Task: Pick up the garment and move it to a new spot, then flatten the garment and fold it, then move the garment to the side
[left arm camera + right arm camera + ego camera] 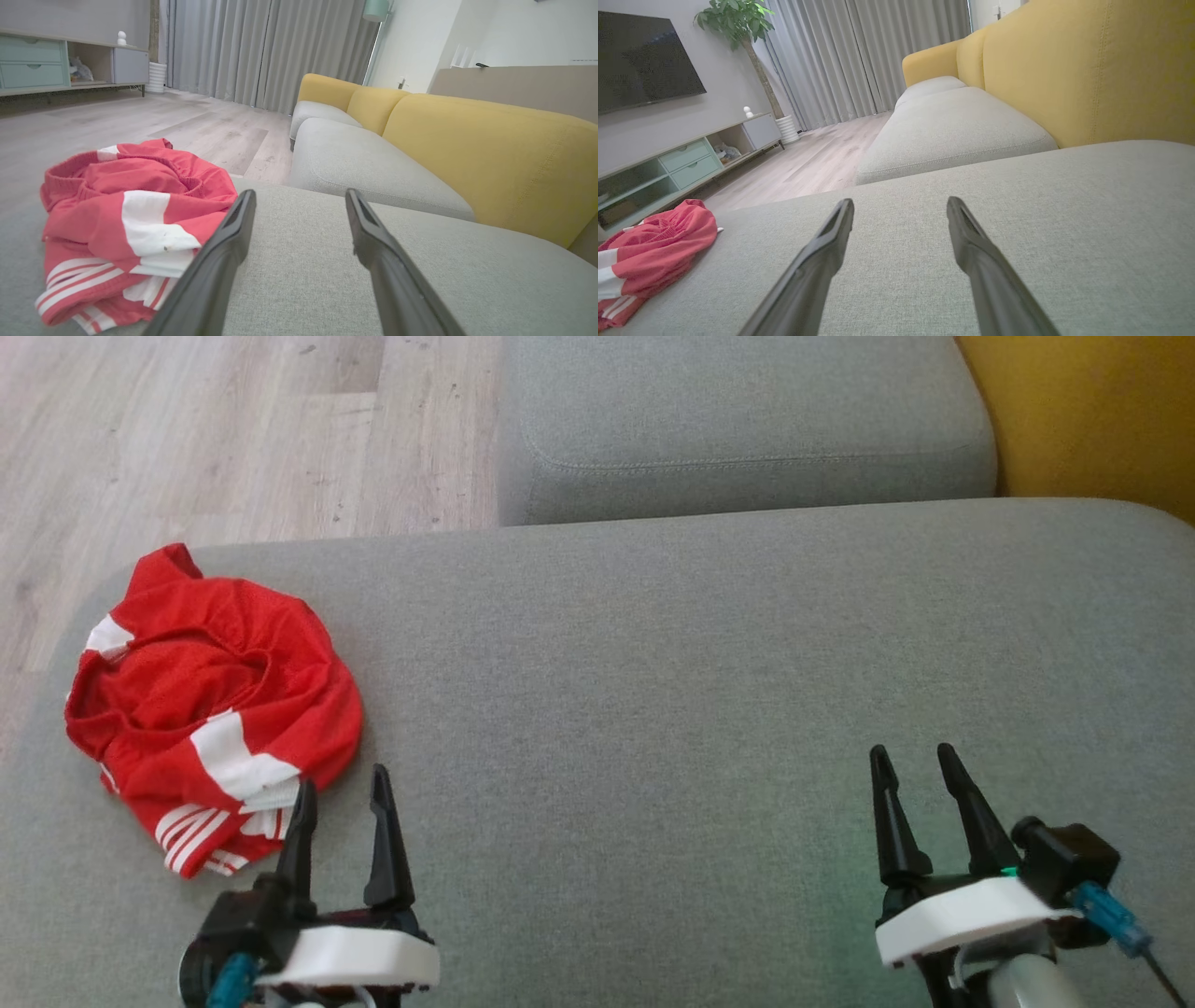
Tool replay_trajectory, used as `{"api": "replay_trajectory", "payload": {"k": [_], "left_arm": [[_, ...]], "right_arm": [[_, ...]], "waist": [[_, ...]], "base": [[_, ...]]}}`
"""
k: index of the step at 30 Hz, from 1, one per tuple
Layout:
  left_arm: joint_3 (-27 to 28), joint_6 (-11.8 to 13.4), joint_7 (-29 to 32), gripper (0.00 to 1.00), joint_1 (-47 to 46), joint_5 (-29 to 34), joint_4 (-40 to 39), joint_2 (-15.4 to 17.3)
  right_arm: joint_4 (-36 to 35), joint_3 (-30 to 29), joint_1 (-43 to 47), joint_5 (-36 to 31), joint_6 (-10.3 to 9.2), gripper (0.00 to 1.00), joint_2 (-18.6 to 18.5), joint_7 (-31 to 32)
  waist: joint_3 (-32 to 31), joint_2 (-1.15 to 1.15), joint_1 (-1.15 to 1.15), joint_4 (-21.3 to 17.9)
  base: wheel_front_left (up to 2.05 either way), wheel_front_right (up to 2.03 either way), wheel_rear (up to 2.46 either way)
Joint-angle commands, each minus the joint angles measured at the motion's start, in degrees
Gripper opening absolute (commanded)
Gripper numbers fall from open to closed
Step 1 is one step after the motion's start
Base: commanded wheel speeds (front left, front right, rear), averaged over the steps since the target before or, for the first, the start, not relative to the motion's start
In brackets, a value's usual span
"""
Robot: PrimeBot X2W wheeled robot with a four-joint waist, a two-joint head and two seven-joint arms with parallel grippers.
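Red, white-striped mesh garment point(210, 709) lies crumpled near the left edge of the grey fabric sofa seat point(653, 663), just ahead-left of the spread, empty left gripper point(341, 782), well apart from the equally spread, empty right gripper point(912, 751).

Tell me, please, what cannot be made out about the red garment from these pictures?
- Head view: the red garment lies crumpled; its own folds hide its shape and kind.
- Head view: a finger of the left gripper covers its near corner; contact cannot be told.
- Right wrist view: the left and bottom edges cut the red garment off.
- Left wrist view: things on the far cabinet are too small.
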Motion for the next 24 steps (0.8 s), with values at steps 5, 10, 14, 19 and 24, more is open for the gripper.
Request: {"api": "replay_trajectory", "payload": {"k": [5, 10, 14, 19, 24], "left_arm": [[0.5, 1.0, -1.5, 1.00, -2.0, 4.8, -2.5, 0.5], [0.0, 1.6, -2.4, 1.00, -1.9, 8.2, -2.5, 0.6], [-0.5, 2.1, -3.0, 1.00, -1.8, 10.6, -2.4, 0.6], [-1.1, 2.1, -3.6, 1.00, -1.6, 12.5, -1.7, 0.6], [-0.8, 1.9, -3.6, 1.00, -1.5, 12.0, -0.5, 0.6]], "right_arm": [[-2.0, 1.9, -3.0, -4.8, 0.41, 1.00, -0.7, -1.5], [-1.8, 2.1, -3.0, -8.5, 0.43, 1.00, -0.7, -2.4], [-1.2, 2.3, -2.9, -11.5, 0.44, 1.00, -0.7, -3.0], [0.2, 1.3, -2.7, -13.1, 0.45, 1.00, -0.7, -3.6], [0.8, 0.5, -2.6, -12.9, 0.45, 1.00, -0.7, -3.6]], "waist": [[-0.3, 0.00, 0.00, 0.1], [-0.6, 0.00, 0.00, 0.2], [-0.9, 0.00, 0.00, 0.4], [-1.3, 0.00, 0.00, 0.6], [-1.5, 0.00, 0.00, 0.5]], "base": [[0.00, 0.00, 0.00], [0.00, 0.00, 0.00], [0.00, 0.00, 0.00], [0.00, 0.00, 0.00], [0.00, 0.00, 0.00]]}}
